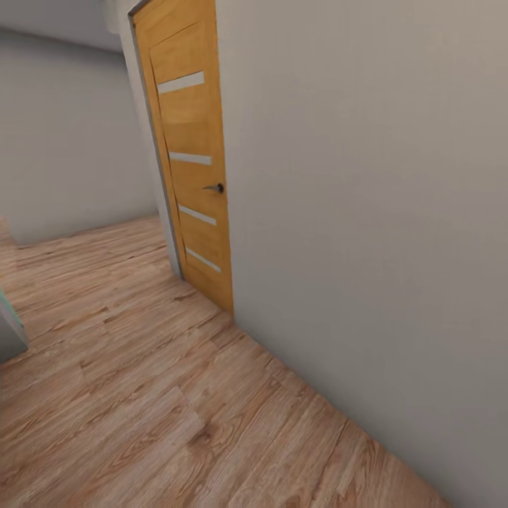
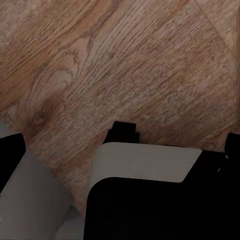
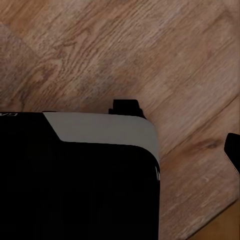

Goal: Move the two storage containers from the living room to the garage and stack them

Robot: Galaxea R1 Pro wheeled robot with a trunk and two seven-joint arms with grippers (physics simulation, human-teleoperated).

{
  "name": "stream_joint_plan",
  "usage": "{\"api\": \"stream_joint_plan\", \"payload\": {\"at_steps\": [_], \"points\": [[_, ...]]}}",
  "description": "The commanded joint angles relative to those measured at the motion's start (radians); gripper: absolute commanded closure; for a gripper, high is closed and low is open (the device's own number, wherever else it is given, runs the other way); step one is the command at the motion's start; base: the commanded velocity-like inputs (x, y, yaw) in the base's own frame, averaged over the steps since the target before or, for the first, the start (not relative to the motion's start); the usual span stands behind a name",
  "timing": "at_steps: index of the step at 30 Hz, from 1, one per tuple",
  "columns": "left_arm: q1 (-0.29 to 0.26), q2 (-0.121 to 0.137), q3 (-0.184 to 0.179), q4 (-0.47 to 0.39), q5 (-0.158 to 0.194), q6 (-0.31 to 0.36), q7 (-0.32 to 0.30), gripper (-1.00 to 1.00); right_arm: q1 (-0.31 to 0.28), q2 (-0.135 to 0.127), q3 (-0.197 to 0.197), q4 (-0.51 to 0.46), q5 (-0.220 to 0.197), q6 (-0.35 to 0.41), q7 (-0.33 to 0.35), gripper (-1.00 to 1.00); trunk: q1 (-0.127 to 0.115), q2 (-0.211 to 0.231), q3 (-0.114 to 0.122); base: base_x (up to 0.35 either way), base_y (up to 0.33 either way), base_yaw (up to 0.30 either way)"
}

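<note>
i count one door ahead, oak-coloured, with four pale frosted strips across it and one dark lever handle. no orange-red container is anywhere on my feeds, so i cannot say where either one is. on the left of the head view a strip of grey edge pokes in at the side, too little of it to name. past it a pale wall runs behind the light wood-plank floor, then comes the door, then a long plain wall close on my right, which closes off that side.

left gripper: i see two dark fingertips well apart over bare planks, nothing between them and nothing touched, with the robot's black-and-grey body below. right gripper: the same, its fingertips spread wide above the planks, clasping nothing.
</note>
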Motion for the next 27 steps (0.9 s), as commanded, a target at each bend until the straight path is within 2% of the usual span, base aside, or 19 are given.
{"api": "stream_joint_plan", "payload": {"at_steps": [1,10,27], "points": [[0.000,0.000,-0.004,-0.001,0.010,0.003,0.003,-1.00,-0.001,0.001,0.008,0.003,-0.008,-0.005,-0.001,-1.00,0.001,0.000,-0.001,0.319,0.000,0.000],[0.000,0.000,-0.004,-0.001,0.010,0.003,0.003,-1.00,-0.001,0.002,0.008,0.003,-0.008,-0.005,-0.001,-1.00,0.001,0.000,-0.001,0.321,0.000,0.033],[0.000,0.000,-0.004,-0.001,0.010,0.003,0.003,-1.00,-0.001,0.002,0.008,0.003,-0.008,-0.006,-0.001,-1.00,0.001,0.000,-0.001,0.317,0.000,0.259]]}}
